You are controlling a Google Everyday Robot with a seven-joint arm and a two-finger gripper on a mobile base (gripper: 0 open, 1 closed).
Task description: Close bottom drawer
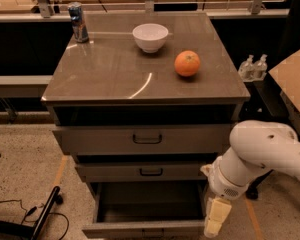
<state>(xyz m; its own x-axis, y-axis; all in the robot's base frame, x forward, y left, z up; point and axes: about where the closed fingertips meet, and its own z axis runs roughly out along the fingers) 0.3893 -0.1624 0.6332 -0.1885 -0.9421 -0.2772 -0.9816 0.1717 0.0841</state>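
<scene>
The counter (115, 79) is seen on a cabinet of three drawers. The bottom drawer (140, 228) is found standing open, low and near. The gripper (214, 221) is held just beside its right front corner; whether it is spread cannot be told. A bowl (150, 37), an orange (187, 63) and a can (78, 22) are set on the counter.

On the grey cabinet top (110, 71): blue drink can (78, 15) upper left, white bowl (150, 37) top centre, orange fruit (187, 64) right of it; cream gripper (213, 220) lower right, beside the grey-brown metal bottom drawer (140, 229).
</scene>
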